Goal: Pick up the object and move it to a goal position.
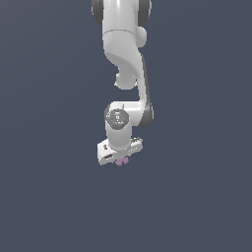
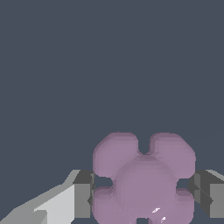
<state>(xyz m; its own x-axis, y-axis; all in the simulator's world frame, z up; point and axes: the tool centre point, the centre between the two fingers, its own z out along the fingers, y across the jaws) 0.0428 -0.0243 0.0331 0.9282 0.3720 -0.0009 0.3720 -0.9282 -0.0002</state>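
The object [image 2: 143,175] is a pale purple-pink clover-shaped piece with four rounded lobes. In the wrist view it sits squarely between my two dark grey fingertips [image 2: 84,197], and both pads press against its sides. My gripper [image 2: 144,199] is shut on it. In the exterior view the object [image 1: 122,161] shows as a tiny purple spot just under the white hand of my gripper [image 1: 121,157], which hangs straight down from the arm. The fingers themselves are hidden there behind the hand and the object.
A plain dark blue-grey surface [image 1: 49,197] fills both views. No other objects, containers or edges show. The white arm [image 1: 123,49] rises to the exterior view's upper edge.
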